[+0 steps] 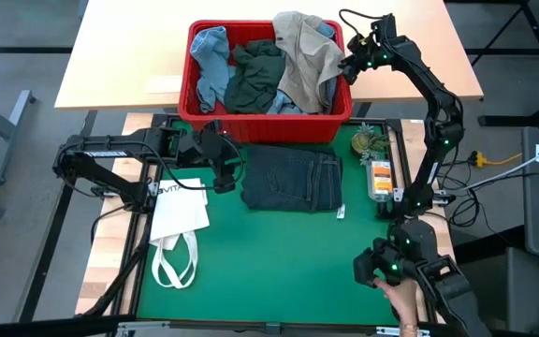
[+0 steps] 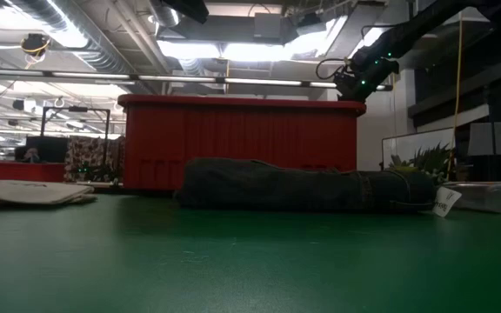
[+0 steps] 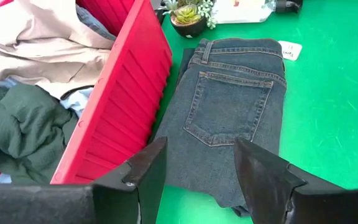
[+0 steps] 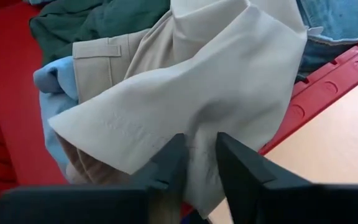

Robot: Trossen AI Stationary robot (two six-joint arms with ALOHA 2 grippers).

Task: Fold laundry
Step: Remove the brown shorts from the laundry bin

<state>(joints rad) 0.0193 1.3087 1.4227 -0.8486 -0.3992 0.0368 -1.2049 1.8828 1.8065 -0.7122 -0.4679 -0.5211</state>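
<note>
The right gripper, fingers narrowed onto a fold of the limp beige garment heaped in the red basket, should grip its hem, while the left gripper hovers spread above the stiffer folded jeans.

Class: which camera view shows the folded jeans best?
The left wrist view: the folded jeans show back pocket and waistband clearly. The high view shows their whole outline, the low view only their edge, the right wrist view nothing.
</note>
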